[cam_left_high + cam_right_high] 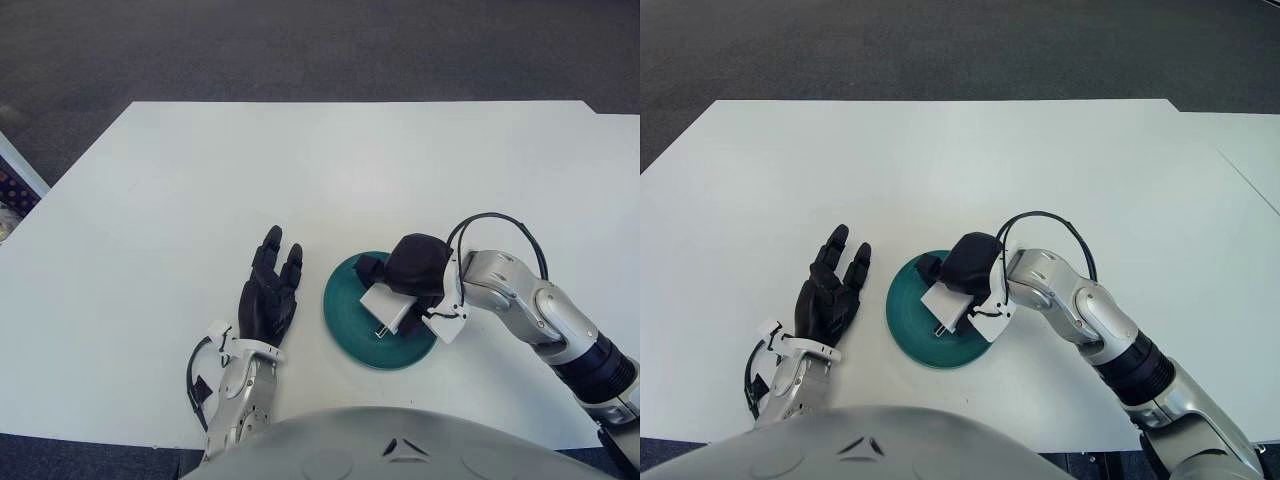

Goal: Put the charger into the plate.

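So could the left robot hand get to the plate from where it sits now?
Probably yes. The left robot hand lies open on the table just left of the teal plate, with bare tabletop between them. The right robot hand, gripping the charger, crowds the plate's middle and right, so only the near-left rim is free.

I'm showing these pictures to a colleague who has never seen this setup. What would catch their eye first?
First the right hand, curled around a white charger and holding it low over a teal plate near the front middle of the white table. Next the black left hand, fingers spread and holding nothing, just left of the plate.
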You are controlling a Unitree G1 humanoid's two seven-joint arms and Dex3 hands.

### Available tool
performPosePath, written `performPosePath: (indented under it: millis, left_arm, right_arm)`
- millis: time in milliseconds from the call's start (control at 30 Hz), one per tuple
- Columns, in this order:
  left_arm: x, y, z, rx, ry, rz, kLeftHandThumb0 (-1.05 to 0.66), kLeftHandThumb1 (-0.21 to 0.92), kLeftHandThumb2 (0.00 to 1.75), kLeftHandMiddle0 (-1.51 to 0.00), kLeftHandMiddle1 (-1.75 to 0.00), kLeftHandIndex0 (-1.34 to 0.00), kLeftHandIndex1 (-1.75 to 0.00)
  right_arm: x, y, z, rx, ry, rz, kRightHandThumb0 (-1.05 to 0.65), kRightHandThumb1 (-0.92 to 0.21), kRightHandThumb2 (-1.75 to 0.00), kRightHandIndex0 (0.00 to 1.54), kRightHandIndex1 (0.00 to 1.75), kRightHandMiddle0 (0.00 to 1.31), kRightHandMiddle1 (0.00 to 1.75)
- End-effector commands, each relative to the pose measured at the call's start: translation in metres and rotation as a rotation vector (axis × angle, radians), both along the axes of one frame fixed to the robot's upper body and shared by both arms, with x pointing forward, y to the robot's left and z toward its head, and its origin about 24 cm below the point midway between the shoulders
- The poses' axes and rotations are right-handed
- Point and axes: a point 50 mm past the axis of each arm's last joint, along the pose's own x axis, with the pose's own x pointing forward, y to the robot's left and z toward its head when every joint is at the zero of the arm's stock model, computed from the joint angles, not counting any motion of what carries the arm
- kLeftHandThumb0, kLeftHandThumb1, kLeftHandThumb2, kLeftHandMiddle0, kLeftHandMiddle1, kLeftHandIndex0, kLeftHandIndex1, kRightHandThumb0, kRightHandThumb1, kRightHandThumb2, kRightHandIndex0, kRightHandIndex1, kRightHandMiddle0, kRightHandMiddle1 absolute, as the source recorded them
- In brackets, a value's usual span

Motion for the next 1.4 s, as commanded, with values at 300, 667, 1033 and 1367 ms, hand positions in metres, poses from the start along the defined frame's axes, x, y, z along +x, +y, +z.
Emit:
performPosePath:
  millis: [300,667,1033,1367]
  left_arm:
    - [-0.003,-0.011,-0.007,0.007,0.061,0.013,-0.89,0.92,1.06,-0.09,0.00,0.00,-0.23]
    - [-0.004,-0.012,-0.007,-0.082,0.091,0.045,-0.87,0.92,1.06,-0.10,0.00,0.00,-0.22]
    - [-0.004,-0.011,-0.006,-0.057,0.133,0.099,-0.84,0.92,1.03,-0.12,-0.01,0.00,-0.28]
    - [-0.002,-0.010,-0.011,0.014,0.182,0.117,-0.82,0.92,1.03,-0.13,0.00,0.00,-0.34]
  right_arm:
    - [0.004,0.003,-0.002,0.115,0.023,-0.023,-0.64,-0.92,-0.69,1.15,1.75,0.58,1.75]
    - [0.004,-0.003,-0.004,0.181,0.015,-0.037,-0.91,-0.92,-0.82,0.57,1.75,0.04,1.43]
    - [0.003,-0.008,-0.009,0.122,-0.001,-0.005,-1.05,-0.92,-1.03,0.01,0.07,0.00,0.03]
    - [0.008,-0.010,-0.017,0.255,-0.011,-0.045,-1.05,-0.92,-1.01,0.00,0.00,0.00,0.00]
